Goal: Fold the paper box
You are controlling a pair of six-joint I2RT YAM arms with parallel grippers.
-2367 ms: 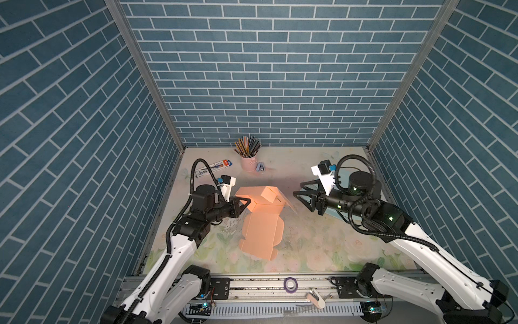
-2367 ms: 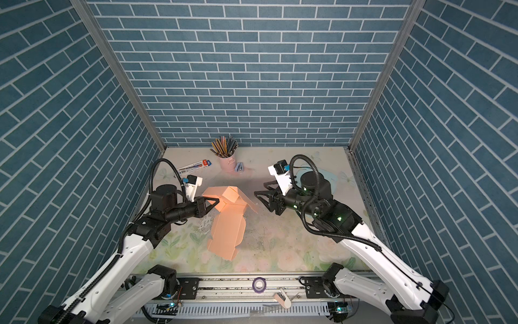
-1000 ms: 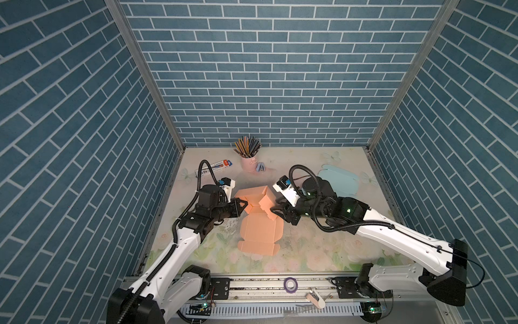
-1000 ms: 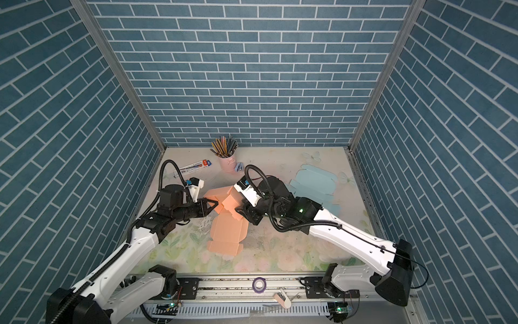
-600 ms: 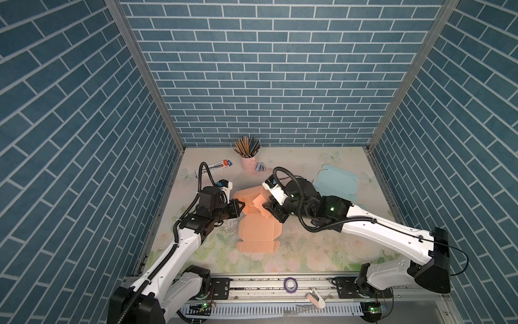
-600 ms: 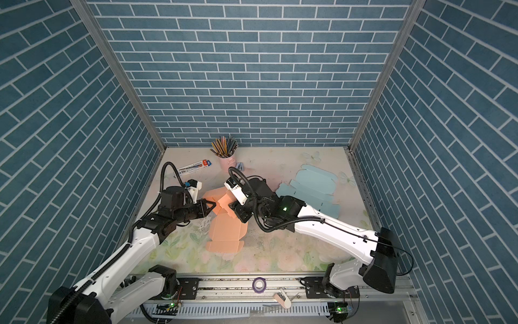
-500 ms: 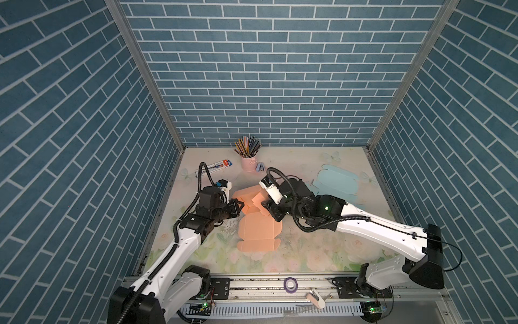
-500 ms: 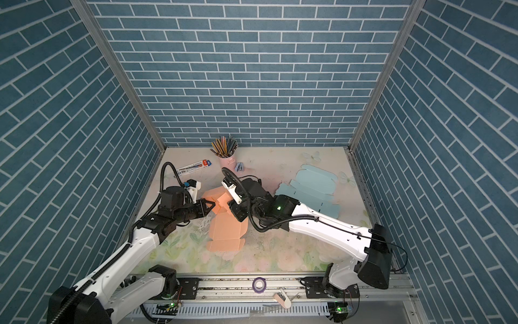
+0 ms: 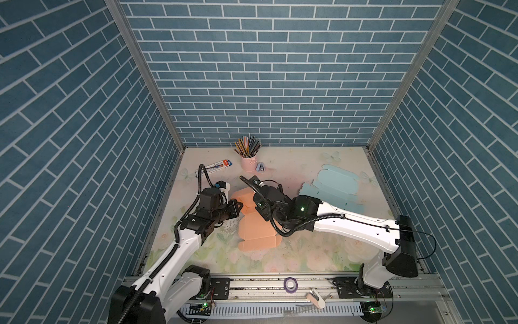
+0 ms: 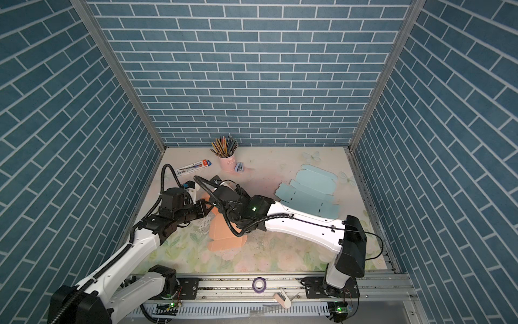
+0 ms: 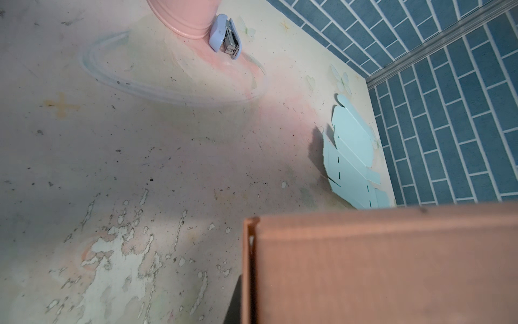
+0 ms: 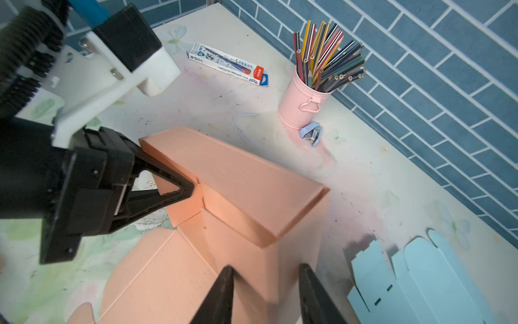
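Note:
The orange paper box (image 9: 258, 230) (image 10: 224, 235), partly folded, lies left of the table's middle with its far panels raised. My left gripper (image 9: 241, 206) (image 10: 208, 209) (image 12: 190, 190) is shut on the edge of a raised flap at the box's left side. The same box (image 11: 378, 266) fills the near corner of the left wrist view, where the fingers are hidden. My right gripper (image 9: 259, 207) (image 12: 266, 280) has reached across to the box and stands open. Its two black fingers (image 12: 227, 283) rest against an upright orange wall (image 12: 238, 179).
A flat light-blue box blank (image 9: 330, 188) (image 10: 311, 190) lies at the right. At the back stand a pink cup of pencils (image 9: 248, 162), a small stapler (image 9: 260, 167) and a pen carton (image 9: 214, 167). A purple tape ring (image 9: 290, 284) sits on the front rail.
My right arm has swung left from the table's right side onto the box. The box's near panel has shifted and settled lower. The left gripper keeps its hold.

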